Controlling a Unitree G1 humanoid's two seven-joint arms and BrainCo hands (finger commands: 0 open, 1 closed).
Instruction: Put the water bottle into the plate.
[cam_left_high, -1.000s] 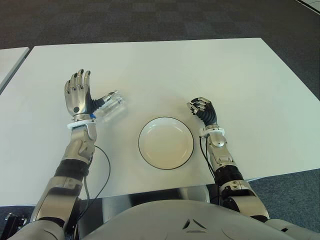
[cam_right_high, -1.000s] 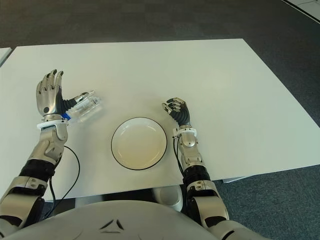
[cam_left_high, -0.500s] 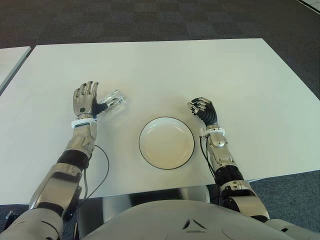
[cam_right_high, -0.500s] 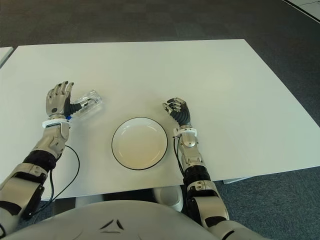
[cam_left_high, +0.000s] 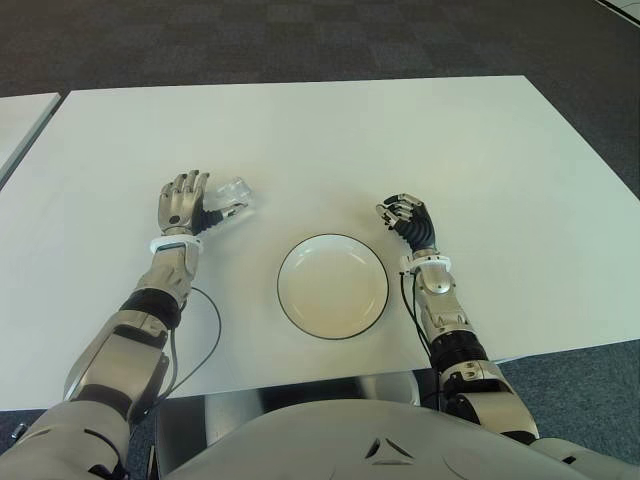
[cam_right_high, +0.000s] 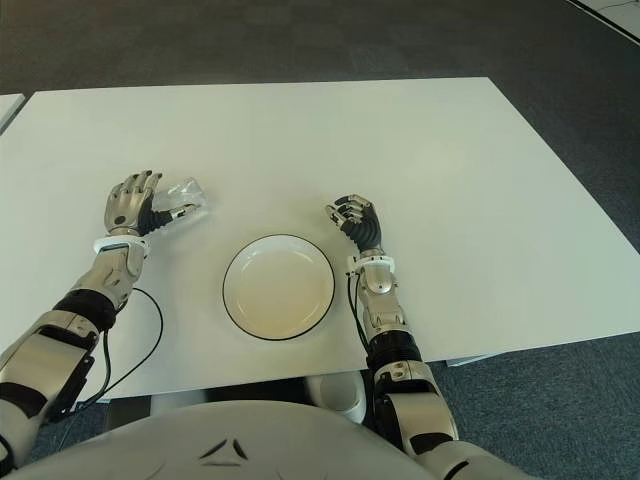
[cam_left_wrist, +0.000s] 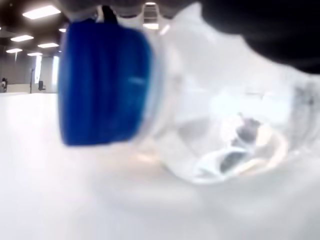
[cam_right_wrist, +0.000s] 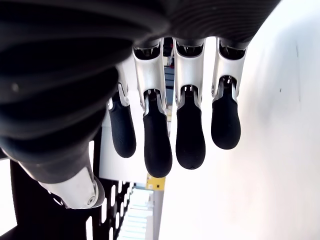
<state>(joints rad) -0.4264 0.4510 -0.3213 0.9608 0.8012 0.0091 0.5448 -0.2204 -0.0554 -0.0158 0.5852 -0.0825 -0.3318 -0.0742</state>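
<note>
The clear water bottle (cam_left_high: 238, 190) lies on its side on the white table (cam_left_high: 400, 140), left of and behind the plate. Its blue cap (cam_left_wrist: 102, 82) fills the left wrist view, close against the palm. My left hand (cam_left_high: 195, 200) is at the bottle's cap end, with the fingers loosely spread left of the bottle and the thumb reaching along its near side. The bottle still lies on the table. The white plate (cam_left_high: 300, 300) with a dark rim holds nothing and sits near the front middle. My right hand (cam_left_high: 405, 215) shows just right of the plate, fingers curled and holding nothing.
A black cable (cam_left_high: 205, 330) loops on the table beside my left forearm. Another white table's corner (cam_left_high: 15, 120) shows at the far left. Dark carpet surrounds the table, whose front edge runs close below the plate.
My left hand has come down from a raised, spread pose and moved right to the bottle's cap end. The bottle has shifted little. The right hand has not moved.
</note>
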